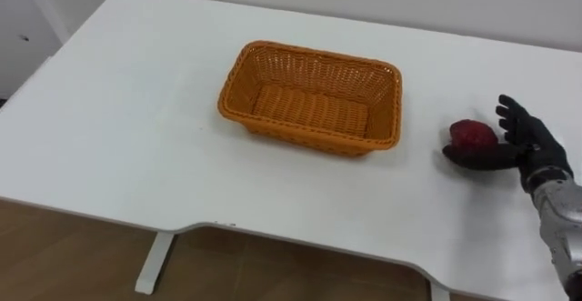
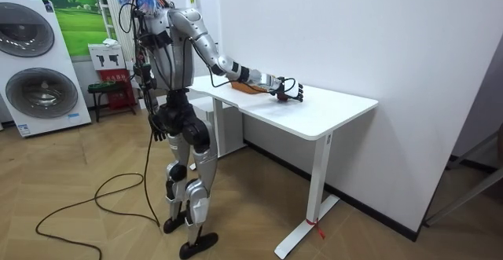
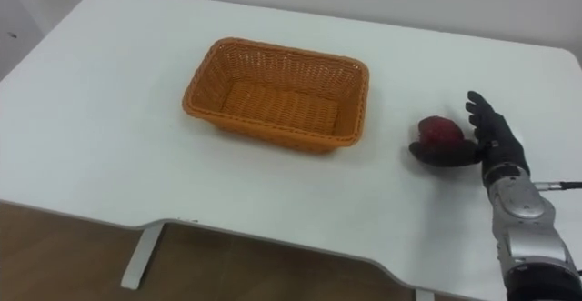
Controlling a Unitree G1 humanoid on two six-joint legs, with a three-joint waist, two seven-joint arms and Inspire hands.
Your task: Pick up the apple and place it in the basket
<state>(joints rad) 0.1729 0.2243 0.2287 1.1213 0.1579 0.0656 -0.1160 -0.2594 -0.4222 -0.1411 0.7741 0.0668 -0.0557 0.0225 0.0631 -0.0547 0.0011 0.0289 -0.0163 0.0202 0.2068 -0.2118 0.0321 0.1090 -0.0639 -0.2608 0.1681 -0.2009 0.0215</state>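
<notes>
My right hand (image 1: 529, 143) is open at the frame's right, thumb along the near side of the apple (image 1: 471, 135), fingers to its right, not yet closed. The apple rests on the table (image 1: 136, 110) just left of my palm, with the basket (image 1: 318, 55) farther left.

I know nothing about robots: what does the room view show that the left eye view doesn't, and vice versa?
Room view extras: the robot standing upright at the white table, its left hand hanging by its hip, a washing machine behind it. Left eye view extras: the empty inside of the orange basket, and the red apple at the right hand, whose fingers are straight. Shared: the table, the basket and that hand stretched out over the table.
</notes>
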